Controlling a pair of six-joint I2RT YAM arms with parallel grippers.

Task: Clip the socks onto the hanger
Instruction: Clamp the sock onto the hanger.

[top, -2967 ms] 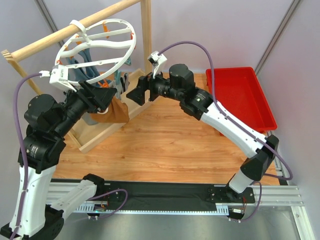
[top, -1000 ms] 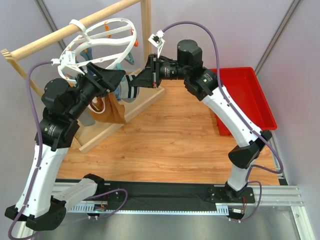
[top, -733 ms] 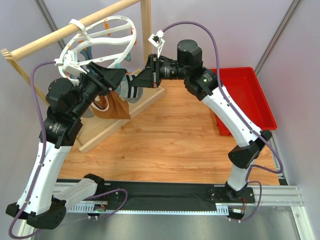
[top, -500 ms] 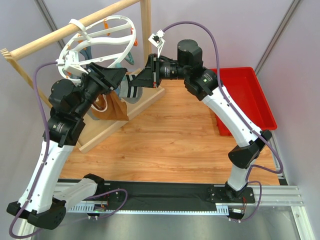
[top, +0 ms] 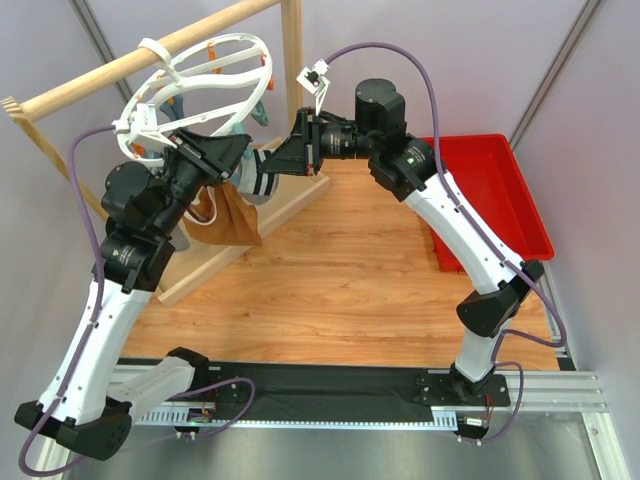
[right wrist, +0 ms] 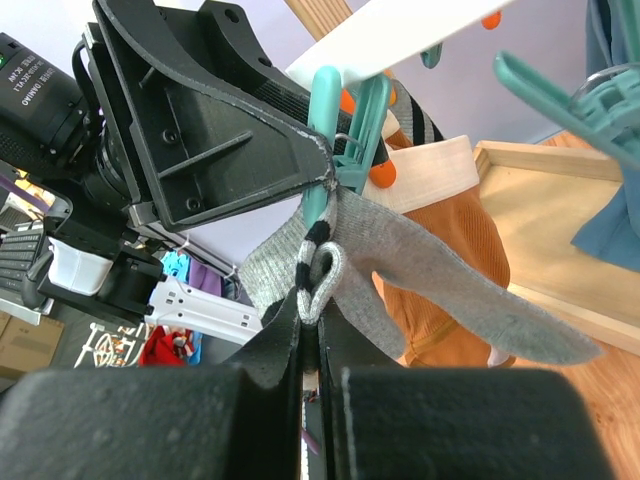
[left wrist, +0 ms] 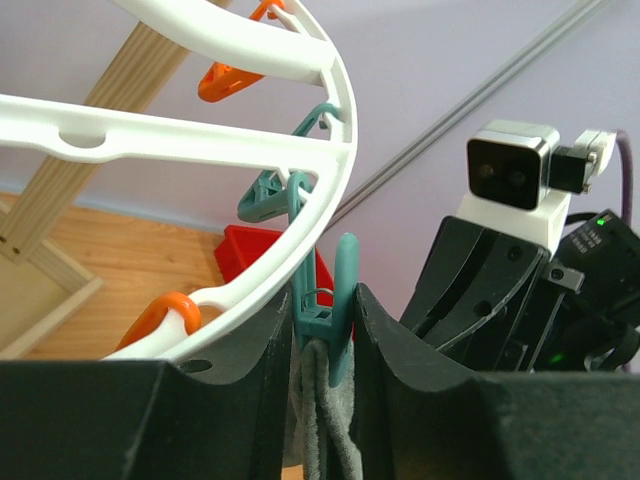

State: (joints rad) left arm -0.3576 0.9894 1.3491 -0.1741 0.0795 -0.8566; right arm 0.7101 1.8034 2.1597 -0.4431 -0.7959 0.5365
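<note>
The white ring hanger (top: 200, 75) hangs from the wooden rail, with orange and teal clips along its rim (left wrist: 200, 140). My left gripper (left wrist: 325, 380) is shut on a teal clip (left wrist: 335, 310), its fingers pressing both sides, and grey sock fabric (left wrist: 325, 425) hangs below the clip. My right gripper (right wrist: 318, 305) is shut on the striped cuff of a grey sock (right wrist: 440, 290), holding it up under that same teal clip (right wrist: 335, 110). In the top view the two grippers, left (top: 235, 160) and right (top: 283, 158), meet at the sock (top: 258, 180) under the ring's right rim.
A brown garment (top: 228, 215) with a cream band hangs below the ring, inside the wooden frame (top: 215, 265). A teal-blue cloth (right wrist: 610, 200) hangs to the right in the right wrist view. A red bin (top: 480, 190) stands at the back right of the wooden table.
My left gripper's jaws have narrowed onto the teal clip, and the left arm has shifted slightly. The right gripper has closed on the sock cuff and moved up a little.
</note>
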